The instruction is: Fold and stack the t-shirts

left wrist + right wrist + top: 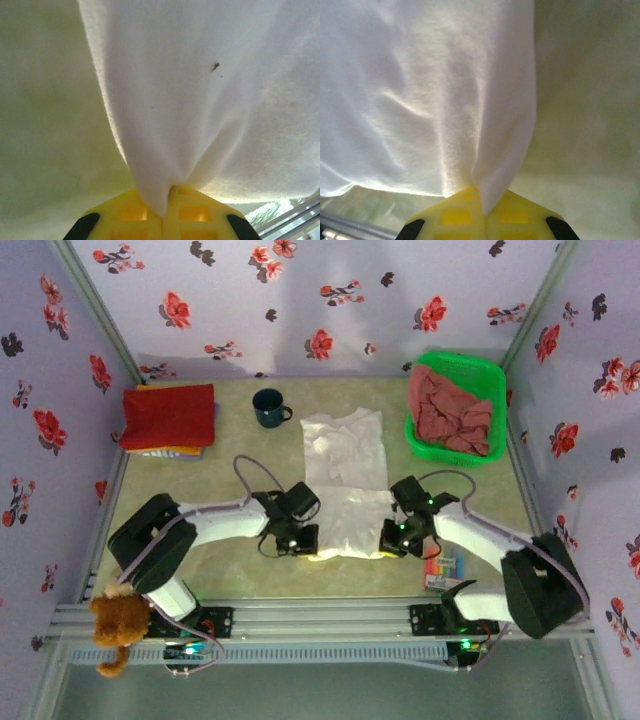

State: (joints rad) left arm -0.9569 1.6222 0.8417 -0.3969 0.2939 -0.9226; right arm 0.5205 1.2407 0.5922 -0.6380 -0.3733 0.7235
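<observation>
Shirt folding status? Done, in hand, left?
Done: a red cloth shirt lies folded at the back left. In hand: the left gripper and right gripper are each shut on a near corner of the white cloth t-shirt spread in the middle. Left: folding it, plus the dusty-pink shirts heaped in the green plastic basket.

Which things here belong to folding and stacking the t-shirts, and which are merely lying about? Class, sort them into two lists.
Part of the job:
- white t-shirt, pinched at its near edge by the left gripper and right gripper
- folded red t-shirt
- pink t-shirts

Lying about:
- green basket, which merely holds the pink ones
- dark mug
- teddy bear
- small colourful pack
</observation>
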